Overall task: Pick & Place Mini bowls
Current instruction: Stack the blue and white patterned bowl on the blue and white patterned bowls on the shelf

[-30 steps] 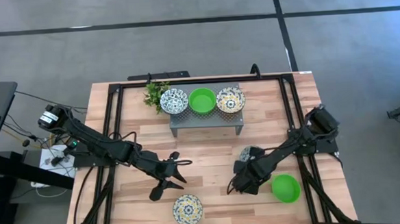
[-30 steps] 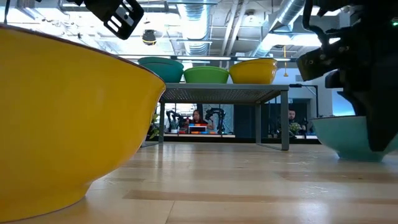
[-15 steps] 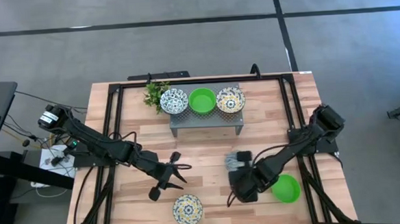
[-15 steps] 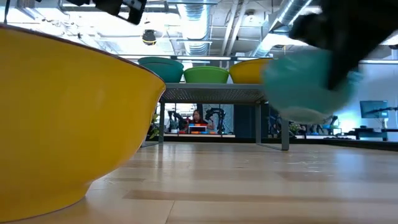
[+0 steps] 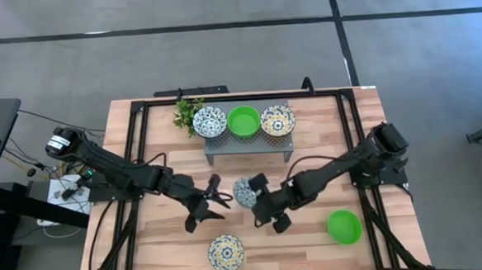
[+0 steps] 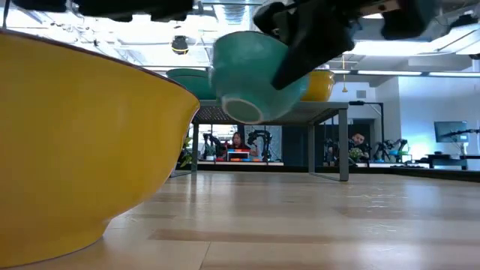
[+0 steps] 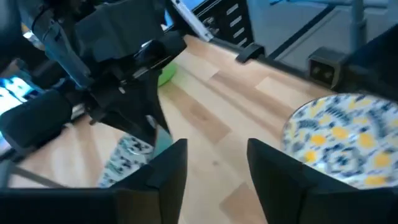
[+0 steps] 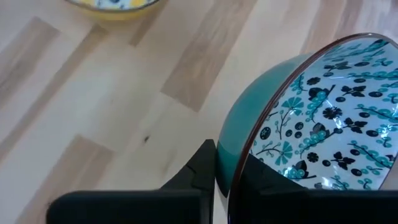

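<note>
A: Item one, carried piece?
B: Teal bowl point(image 5: 244, 191), white inside with teal floral print, held tilted above the table point(image 5: 254, 233), clear of the wood. The right gripper point(image 5: 264, 205) has its fingers clamped on the rim, one inside and one outside, as the right wrist view shows point(image 8: 298, 149). In the low view the bowl point(image 6: 255, 75) hangs with its base turned toward the camera.

A: Position on the table?
B: Middle, in front of the stand point(image 5: 248, 147), just beside the left gripper point(image 5: 213, 194).

A: Left gripper, state?
B: Fingers apart, nothing between them, hovering above the wood.

A: Stand contents?
B: Three bowls in a row: blue-patterned bowl point(image 5: 210, 121), green bowl point(image 5: 243, 121), yellow-patterned bowl point(image 5: 277, 121). A plant sprig point(image 5: 187, 113) sits just beside the stand's left end.

A: Loose stock on the table?
B: A yellow-floral bowl point(image 5: 226, 252) at the front edge, yellow outside, filling the low view's left point(image 6: 75, 150). A second green bowl point(image 5: 343, 226) at front right, well apart from the carried one.
</note>
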Controlling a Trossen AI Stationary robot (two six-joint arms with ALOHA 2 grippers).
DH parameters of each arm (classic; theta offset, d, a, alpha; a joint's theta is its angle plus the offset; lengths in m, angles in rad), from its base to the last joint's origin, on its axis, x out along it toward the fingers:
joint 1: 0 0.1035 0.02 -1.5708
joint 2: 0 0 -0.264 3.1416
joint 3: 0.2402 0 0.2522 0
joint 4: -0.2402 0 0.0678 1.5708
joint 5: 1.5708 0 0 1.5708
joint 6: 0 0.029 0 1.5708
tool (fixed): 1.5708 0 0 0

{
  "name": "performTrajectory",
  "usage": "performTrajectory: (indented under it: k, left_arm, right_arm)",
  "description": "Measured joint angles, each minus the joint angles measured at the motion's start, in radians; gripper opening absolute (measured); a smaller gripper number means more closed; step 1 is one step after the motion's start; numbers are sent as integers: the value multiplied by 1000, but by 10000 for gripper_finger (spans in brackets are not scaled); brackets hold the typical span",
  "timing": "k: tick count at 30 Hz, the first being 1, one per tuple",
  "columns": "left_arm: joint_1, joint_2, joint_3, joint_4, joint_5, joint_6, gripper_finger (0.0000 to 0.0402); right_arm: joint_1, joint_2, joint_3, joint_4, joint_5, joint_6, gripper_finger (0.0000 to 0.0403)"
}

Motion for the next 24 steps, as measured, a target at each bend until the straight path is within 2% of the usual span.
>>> performTrajectory:
  k: [5,10,16,19,24]
  left_arm:
    - [73,17,0,1,-13,8,197]
    - [135,70,0,-2,-13,5,201]
    - [136,75,0,-13,34,3,181]
    - [136,75,0,-26,79,3,164]
    - [135,74,0,-36,91,5,140]
  right_arm:
    - [-35,5,1,17,-24,-55,16]
    - [-47,31,1,57,-57,-124,19]
    - [-47,31,1,37,-56,-153,17]
    - [-47,28,1,75,-58,-262,18]
    - [-58,28,0,106,-59,-376,26]
